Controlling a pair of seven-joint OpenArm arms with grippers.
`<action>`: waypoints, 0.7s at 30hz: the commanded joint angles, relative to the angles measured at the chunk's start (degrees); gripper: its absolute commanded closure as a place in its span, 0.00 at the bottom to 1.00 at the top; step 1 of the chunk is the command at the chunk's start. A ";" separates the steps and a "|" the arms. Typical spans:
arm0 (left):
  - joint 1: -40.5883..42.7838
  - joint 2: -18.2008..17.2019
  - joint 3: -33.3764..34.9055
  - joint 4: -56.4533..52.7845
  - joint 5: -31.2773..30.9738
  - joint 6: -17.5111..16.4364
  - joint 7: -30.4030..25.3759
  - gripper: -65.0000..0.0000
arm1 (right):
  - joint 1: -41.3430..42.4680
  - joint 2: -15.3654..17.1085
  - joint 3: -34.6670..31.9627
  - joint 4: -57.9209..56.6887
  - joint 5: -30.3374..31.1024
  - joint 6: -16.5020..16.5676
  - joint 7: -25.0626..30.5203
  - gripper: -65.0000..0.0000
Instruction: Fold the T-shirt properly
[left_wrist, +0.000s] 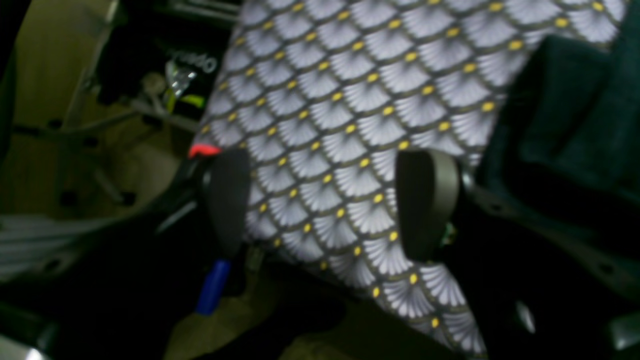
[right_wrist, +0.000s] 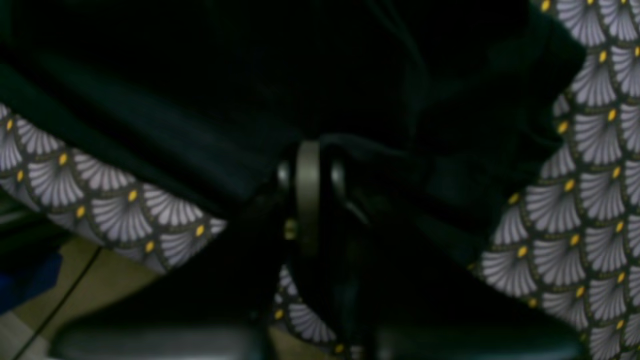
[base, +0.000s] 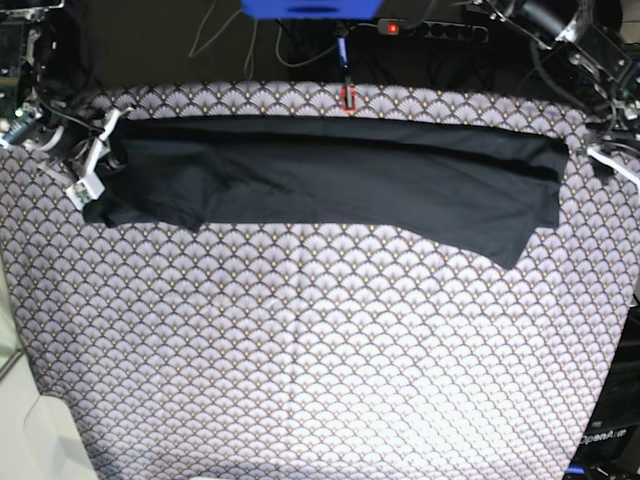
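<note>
The black T-shirt (base: 330, 175) lies folded into a long band across the far part of the scallop-patterned tablecloth (base: 320, 350). My right gripper (base: 97, 165) is at the band's left end. In the right wrist view the gripper (right_wrist: 310, 192) has its fingers pressed together with dark shirt fabric (right_wrist: 200, 75) bunched around them. My left gripper (base: 600, 158) is just off the band's right end. In the left wrist view the gripper (left_wrist: 327, 202) is open and empty over bare tablecloth (left_wrist: 350, 100), with the shirt's edge (left_wrist: 565, 110) to its right.
A power strip (base: 430, 28) with a red light and cables lie behind the table's far edge. A small red object (base: 347, 97) sits at that edge. The table's corner and the floor with metal legs (left_wrist: 85, 130) show in the left wrist view.
</note>
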 joint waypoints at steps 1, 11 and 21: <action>-0.57 -0.88 0.23 0.91 -0.73 0.21 -1.12 0.32 | 0.38 1.03 1.11 0.81 0.35 -0.05 0.64 0.84; -3.39 -0.88 -2.32 0.39 -0.29 0.21 -1.12 0.31 | 0.29 -0.11 1.28 0.81 0.35 -0.05 0.64 0.64; -8.84 -0.80 -1.18 0.83 -1.52 0.21 10.31 0.31 | 0.11 -1.17 1.02 0.73 0.35 -0.05 0.64 0.60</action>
